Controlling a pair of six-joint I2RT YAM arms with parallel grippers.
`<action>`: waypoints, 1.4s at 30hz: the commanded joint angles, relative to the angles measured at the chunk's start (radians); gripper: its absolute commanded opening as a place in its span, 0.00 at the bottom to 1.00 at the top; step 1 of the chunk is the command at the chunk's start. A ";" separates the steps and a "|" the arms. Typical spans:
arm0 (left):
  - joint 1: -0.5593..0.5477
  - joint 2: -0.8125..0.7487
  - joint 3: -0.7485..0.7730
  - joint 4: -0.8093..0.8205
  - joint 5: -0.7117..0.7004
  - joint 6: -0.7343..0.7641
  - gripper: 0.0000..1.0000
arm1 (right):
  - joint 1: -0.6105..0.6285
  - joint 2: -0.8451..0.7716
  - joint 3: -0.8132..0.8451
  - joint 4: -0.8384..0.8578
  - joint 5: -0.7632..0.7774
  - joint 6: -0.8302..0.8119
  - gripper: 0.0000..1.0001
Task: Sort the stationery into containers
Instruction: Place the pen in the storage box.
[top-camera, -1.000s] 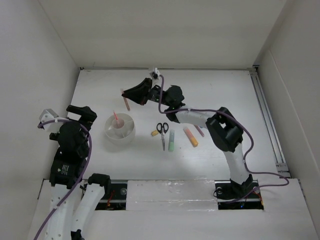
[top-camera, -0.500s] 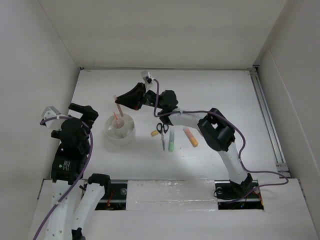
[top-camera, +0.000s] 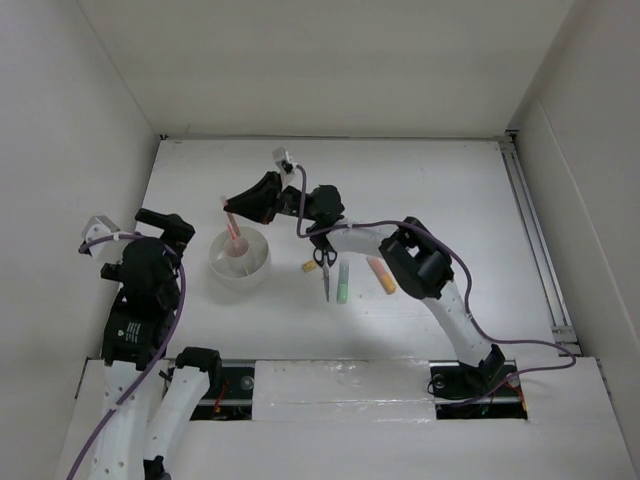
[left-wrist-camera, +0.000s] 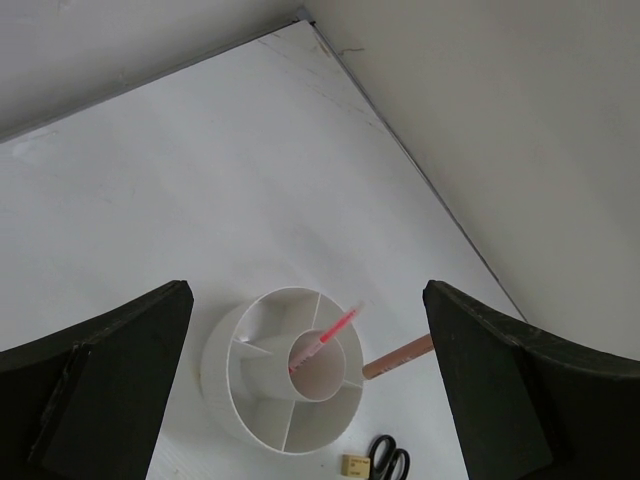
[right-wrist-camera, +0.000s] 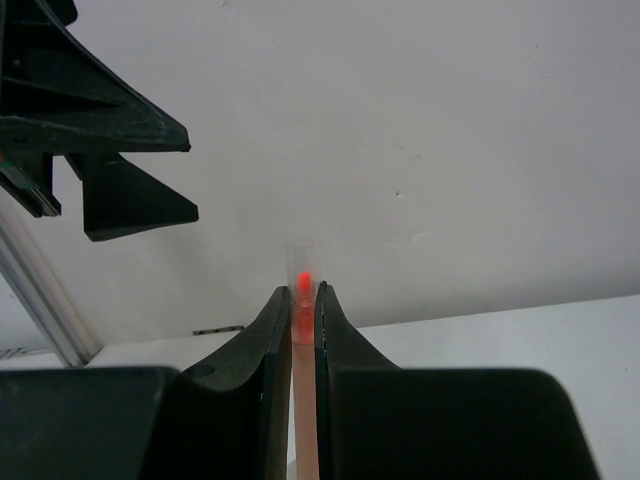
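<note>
**Right arm holds a pink pen at the tub's far rim**

On my left, the left gripper (top-camera: 165, 224) hangs over the left side of the table. Its jaws are spread wide with nothing between them. Its wrist camera looks down on the round white tub (left-wrist-camera: 220, 380), where a thin red pen (left-wrist-camera: 325, 338) leans in the round middle cell.

Just beyond the tub, the right gripper (top-camera: 230, 206) has its jaws pinched on a pink pen (left-wrist-camera: 398, 356). The pen slants down so that its lower end is at the tub's far rim; I cannot tell whether it touches. In the right wrist view, the pen's clear end pokes out between the fingers (right-wrist-camera: 335, 340).

To the right of the tub, on the table, lie the tan eraser (top-camera: 309, 266) and, just beside it, the black-handled scissors (top-camera: 324, 262). Next come the green marker (top-camera: 342, 283) and the orange marker (top-camera: 383, 275), the latter close by the right arm's elbow.
</note>
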 joint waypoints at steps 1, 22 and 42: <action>0.004 -0.011 0.008 -0.015 -0.046 -0.034 1.00 | 0.012 0.014 0.068 0.092 -0.014 -0.019 0.00; 0.004 -0.020 0.008 0.013 -0.019 -0.015 1.00 | 0.021 0.104 0.026 0.127 -0.035 -0.001 0.00; 0.004 -0.020 0.008 0.022 0.009 0.003 1.00 | 0.021 0.113 -0.050 0.191 -0.035 0.032 0.38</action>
